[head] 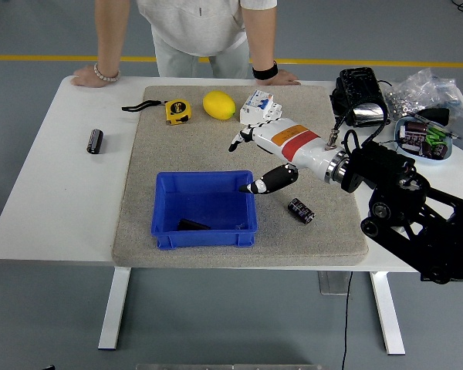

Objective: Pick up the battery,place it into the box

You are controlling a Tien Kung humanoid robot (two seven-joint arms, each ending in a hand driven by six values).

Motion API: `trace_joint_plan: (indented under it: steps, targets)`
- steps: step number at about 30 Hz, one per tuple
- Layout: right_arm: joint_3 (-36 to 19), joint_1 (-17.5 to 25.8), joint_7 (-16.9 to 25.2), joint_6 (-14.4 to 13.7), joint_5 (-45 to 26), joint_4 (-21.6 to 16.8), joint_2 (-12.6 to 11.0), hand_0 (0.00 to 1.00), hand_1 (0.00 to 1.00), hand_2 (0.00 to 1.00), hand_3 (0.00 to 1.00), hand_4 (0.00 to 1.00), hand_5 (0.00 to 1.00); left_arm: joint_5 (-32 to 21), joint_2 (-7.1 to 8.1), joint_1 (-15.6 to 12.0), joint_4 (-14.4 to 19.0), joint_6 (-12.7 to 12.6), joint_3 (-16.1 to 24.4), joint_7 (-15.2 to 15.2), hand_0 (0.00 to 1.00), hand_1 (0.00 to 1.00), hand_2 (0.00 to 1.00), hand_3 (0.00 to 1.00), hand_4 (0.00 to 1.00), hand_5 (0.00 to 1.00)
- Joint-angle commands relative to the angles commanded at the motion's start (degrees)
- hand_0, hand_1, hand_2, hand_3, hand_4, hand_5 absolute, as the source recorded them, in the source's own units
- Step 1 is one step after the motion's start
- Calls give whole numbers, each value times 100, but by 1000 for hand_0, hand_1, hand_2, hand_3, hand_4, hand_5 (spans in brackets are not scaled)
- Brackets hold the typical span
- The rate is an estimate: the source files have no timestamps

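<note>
A blue box sits on the grey mat near the table's front. A black battery lies inside it at the front left. A second black battery lies on the mat just right of the box. A third battery lies on the bare table at the far left. My right hand is open and empty, raised above the box's far right corner, thumb pointing at the box rim. My left arm is out of view.
A yellow tape measure, a lemon and a white circuit breaker lie along the mat's far edge. A black device, a bag and a bowl of parts are at the right. A person's hands rest on the far edge.
</note>
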State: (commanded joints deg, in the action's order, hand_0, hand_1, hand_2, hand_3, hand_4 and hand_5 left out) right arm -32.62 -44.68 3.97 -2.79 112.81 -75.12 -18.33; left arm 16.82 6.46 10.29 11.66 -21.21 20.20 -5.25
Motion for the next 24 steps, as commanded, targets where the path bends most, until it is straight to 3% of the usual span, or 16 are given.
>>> trace_joint_plan:
  steps: [6,7,9,13,24]
  targets:
    - [430,-132,299,-63,680,-301,-527,690,678,716,683,947,354,39,-5,-7,-8,0,38,-12,670,590,715,634,670,508]
    - [526,-168,349,-115,735,-291,-578,697,686,722,712,959,305,55,-7,-6,-8,1,51,-19,671,586,712,629,661,500]
    - [657,-225,418,-197,814,-239,-619,697,686,722,712,959,305,88,-10,-2,-8,2,72,-30,671,586,712,629,661,500]
    - [976,-387,556,-354,887,78,-566,705,695,730,747,974,297,140,-14,-3,-6,8,107,-50,671,585,712,628,657,496]
    - [1658,-659,771,-412,983,1063,-326,705,693,727,753,975,302,153,-22,23,6,8,106,-61,671,588,712,628,655,493]
